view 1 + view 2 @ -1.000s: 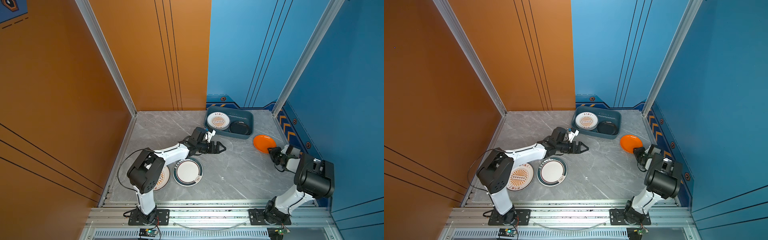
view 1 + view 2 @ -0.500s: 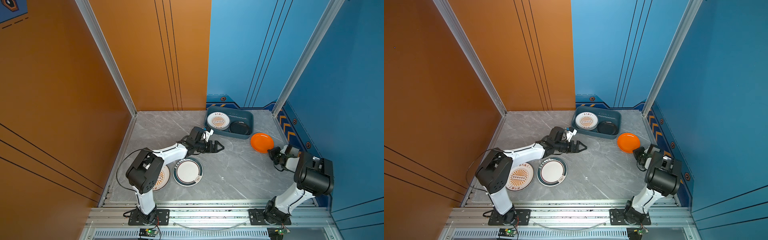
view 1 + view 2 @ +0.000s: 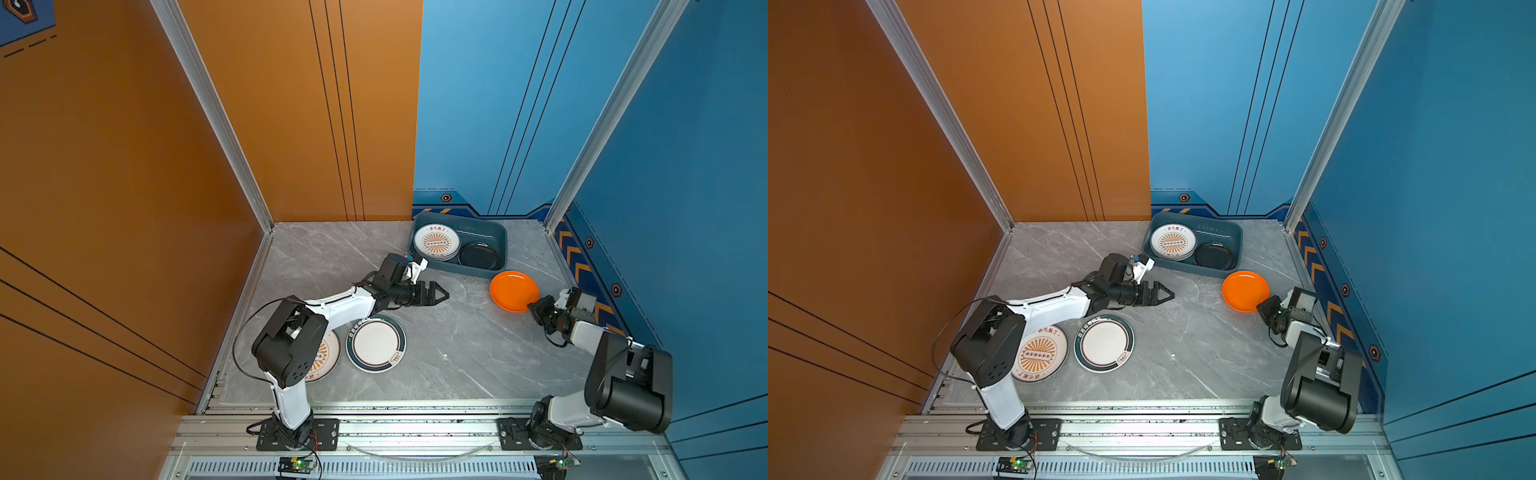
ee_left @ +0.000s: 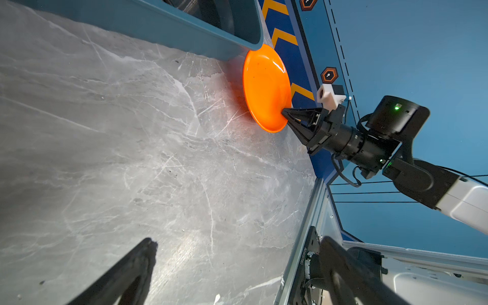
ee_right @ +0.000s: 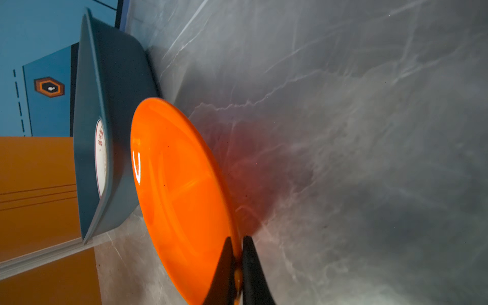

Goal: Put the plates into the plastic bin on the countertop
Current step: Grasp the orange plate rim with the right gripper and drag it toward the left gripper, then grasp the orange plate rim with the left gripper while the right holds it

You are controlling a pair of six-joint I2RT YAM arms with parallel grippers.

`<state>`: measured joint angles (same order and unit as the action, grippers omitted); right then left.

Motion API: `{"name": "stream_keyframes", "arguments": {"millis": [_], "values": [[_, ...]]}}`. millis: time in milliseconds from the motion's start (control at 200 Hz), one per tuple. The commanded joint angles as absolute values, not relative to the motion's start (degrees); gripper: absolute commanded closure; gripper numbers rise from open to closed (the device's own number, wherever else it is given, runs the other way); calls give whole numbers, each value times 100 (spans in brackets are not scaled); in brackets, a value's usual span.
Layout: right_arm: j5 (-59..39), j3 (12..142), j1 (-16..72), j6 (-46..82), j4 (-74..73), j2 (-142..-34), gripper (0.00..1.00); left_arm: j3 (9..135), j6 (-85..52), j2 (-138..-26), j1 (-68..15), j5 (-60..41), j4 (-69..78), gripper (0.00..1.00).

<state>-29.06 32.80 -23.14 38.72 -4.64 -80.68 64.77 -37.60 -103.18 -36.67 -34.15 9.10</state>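
Right claw [image 3: 532, 307] [image 5: 237, 243] is clamped shut on the rim of the orange plate [image 3: 513, 290] [image 5: 171, 184], one black finger on each face, gripping at the edge nearest its own arm. That plate is plain glossy orange, round and shallow, with a raised rim and a bright glint on its inner face. It hangs tilted above the countertop [image 3: 457, 353], throwing a reddish glow onto the grey marble beneath. Its far edge sits just beside the near corner of the bin [image 3: 469, 269] [image 4: 184, 34]; I cannot tell whether the two touch.

Inside the dark teal bin lies a sunburst plate [image 3: 436, 242], white with orange rays, on top of a small stack. A black plate [image 3: 480, 255] lies next to it.

Further out, the left claw [image 3: 441, 292] [image 3: 1167, 293] hovers low over bare marble, jaws spread wide and holding nothing, pointing towards the orange plate. Nearer that arm's base a teal-rimmed plate [image 3: 376, 343] lies flat on the countertop. A second sunburst plate [image 3: 1038, 353] lies just beside it, partly hidden under the arm.
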Motion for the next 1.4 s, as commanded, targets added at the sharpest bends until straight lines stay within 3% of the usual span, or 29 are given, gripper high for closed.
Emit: {"name": "stream_keyframes", "arguments": {"millis": [0,295,651,756,856,966,1146,1257,1397], "values": [[-3221,3385,-2115,3313,544,-7570,100,6359,-3795,-10366,-3751,-3609,1157,2],[-3944,3696,-1563,3010,1536,-6660,100,6293,-3901,-10323,-3863,-3667,1463,2],[-4342,3981,-710,2933,1673,-6743,100,6267,-3879,-10353,-3948,-3690,1634,0],[-4426,4021,-549,2960,1597,-6811,100,6250,-3857,-10374,-3950,-3683,1652,4],[-4514,4068,-360,2953,1550,-6902,100,6224,-3799,-10414,-3958,-3652,1648,12],[-4527,4130,-137,2944,1500,-7022,100,6214,-3761,-10491,-3964,-3644,1648,31],[-4536,4167,112,2944,1371,-7171,100,6187,-3762,-10529,-3955,-3674,1696,49],[-4526,4137,182,2953,1243,-7248,100,6187,-3800,-10546,-3920,-3749,1761,68],[-4535,4116,259,2979,1065,-7377,100,6174,-3913,-10583,-3885,-3847,1888,85]]}}
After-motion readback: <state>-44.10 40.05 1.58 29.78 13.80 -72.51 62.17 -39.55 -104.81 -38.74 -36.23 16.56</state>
